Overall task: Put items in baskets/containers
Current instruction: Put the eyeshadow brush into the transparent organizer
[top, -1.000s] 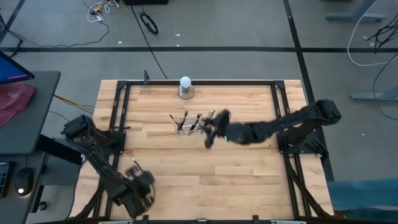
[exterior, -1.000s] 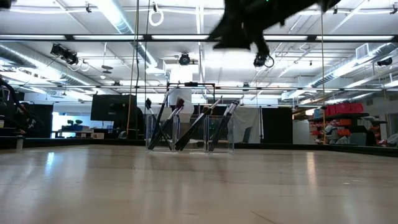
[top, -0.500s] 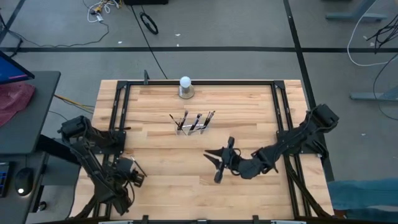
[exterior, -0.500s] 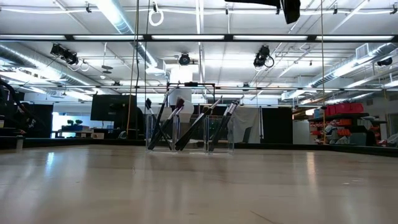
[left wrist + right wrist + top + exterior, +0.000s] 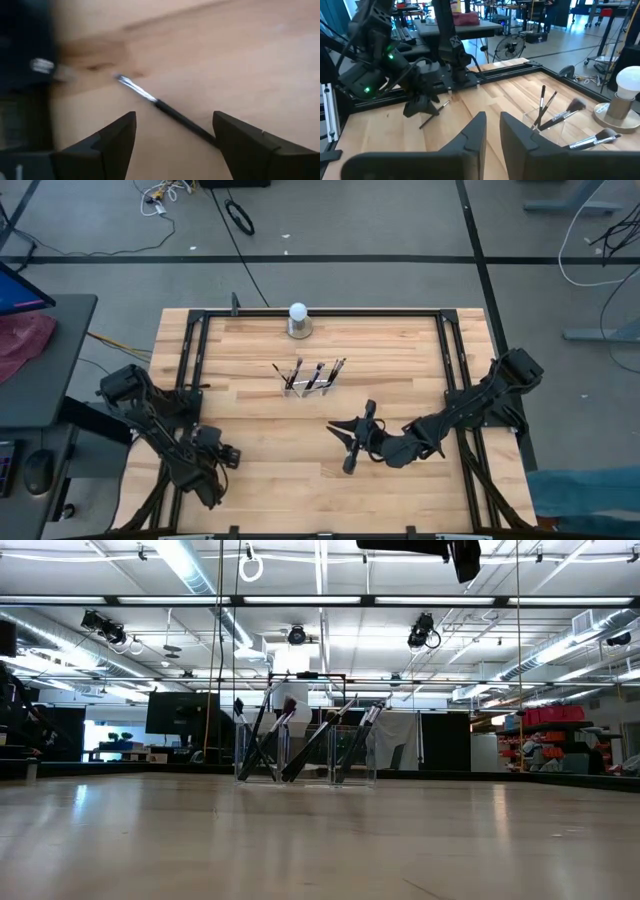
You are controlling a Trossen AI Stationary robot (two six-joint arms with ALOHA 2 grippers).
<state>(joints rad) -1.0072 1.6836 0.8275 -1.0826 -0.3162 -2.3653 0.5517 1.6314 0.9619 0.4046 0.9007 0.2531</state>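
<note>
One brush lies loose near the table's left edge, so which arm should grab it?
Left. The left gripper hovers open over the loose brush, which shows between its fingers. The right gripper sits mid-table, farther from that brush.

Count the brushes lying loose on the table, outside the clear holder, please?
1: a brush lies flat on the wood between the open left gripper's fingers, near the table's left side. Others may be hidden.
</note>
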